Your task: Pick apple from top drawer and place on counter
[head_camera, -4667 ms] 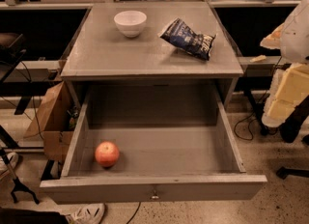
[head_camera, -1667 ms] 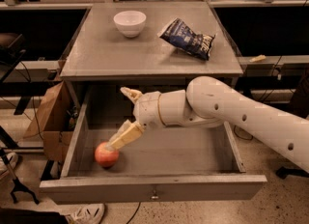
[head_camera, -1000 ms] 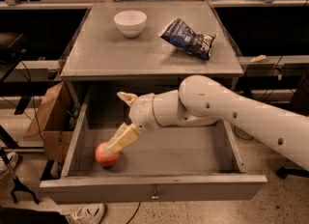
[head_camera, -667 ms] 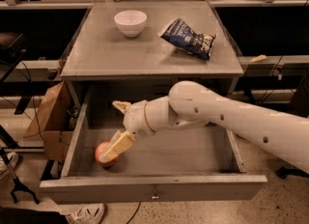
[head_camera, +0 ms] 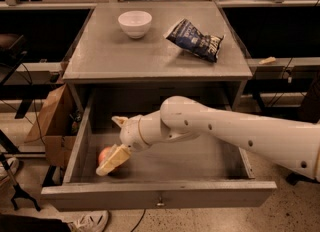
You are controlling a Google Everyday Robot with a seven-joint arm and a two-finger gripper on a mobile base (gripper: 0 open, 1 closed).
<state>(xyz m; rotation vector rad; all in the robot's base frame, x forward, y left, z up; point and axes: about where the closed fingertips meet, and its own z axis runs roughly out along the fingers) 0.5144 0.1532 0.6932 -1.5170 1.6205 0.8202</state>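
The top drawer [head_camera: 160, 196] is pulled wide open below the counter [head_camera: 150, 51]. The apple [head_camera: 104, 154], red-orange, lies on the drawer floor in the front left corner. My gripper [head_camera: 108, 146] reaches down into the drawer from the right on a thick white arm. It is open: one cream finger [head_camera: 113, 159] lies across the apple's front and hides part of it, while the other finger [head_camera: 119, 121] points up and back, clear of the apple. The apple rests on the drawer floor.
A white bowl [head_camera: 135, 23] and a dark blue chip bag [head_camera: 195, 39] sit on the counter. A cardboard box [head_camera: 50, 126] stands left of the cabinet. Desk frames and cables run behind, and a shoe [head_camera: 90, 221] lies on the floor below the drawer.
My arm came into view, reached into the drawer and moved left and down. The lower finger now lies over the apple. The apple has stayed in place.
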